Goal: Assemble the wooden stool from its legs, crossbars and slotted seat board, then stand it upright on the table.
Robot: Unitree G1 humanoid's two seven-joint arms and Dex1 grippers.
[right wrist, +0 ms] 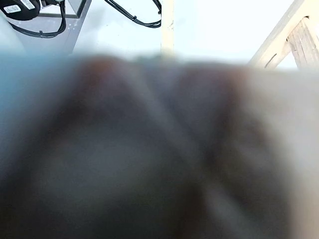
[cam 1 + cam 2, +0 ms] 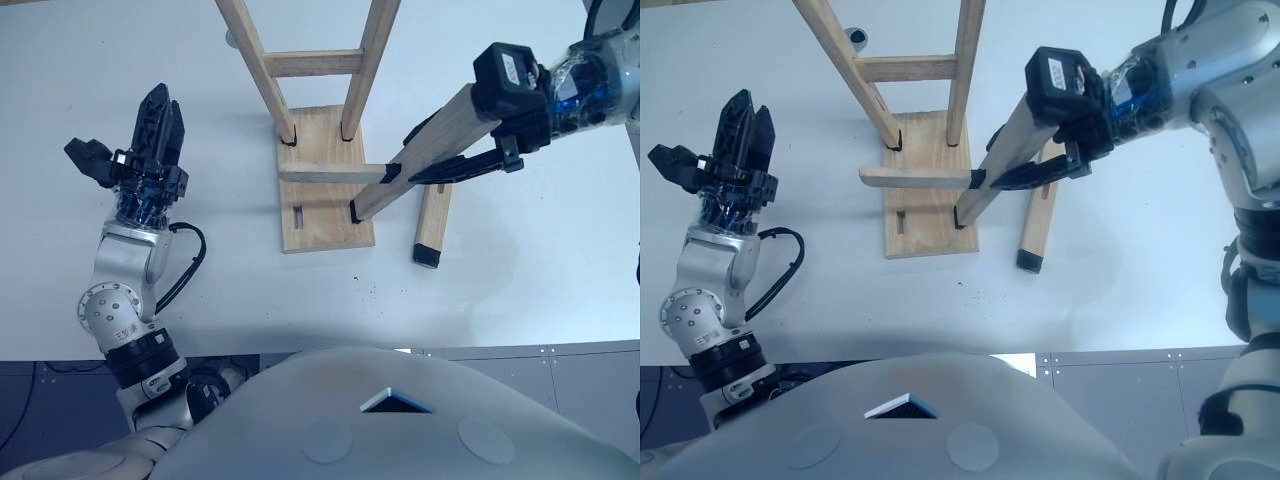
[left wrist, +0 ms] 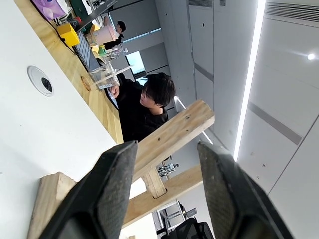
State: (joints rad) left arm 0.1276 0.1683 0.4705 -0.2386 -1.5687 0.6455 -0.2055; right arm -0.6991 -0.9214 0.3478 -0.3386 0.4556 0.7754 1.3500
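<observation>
The slotted seat board lies flat on the white table. Two legs joined by a crossbar stand in its far slots. My right gripper is shut on a third leg, tilted, with its lower end at the near right slot. A crossbar sticks out leftward from that leg. A fourth leg with a black foot lies on the table right of the board. My left gripper is open and holds nothing, left of the board.
One near slot in the board stands unfilled. A round cable grommet sits in the table behind the stool. The table's front edge runs close to me. Bare table surface lies left and right of the board.
</observation>
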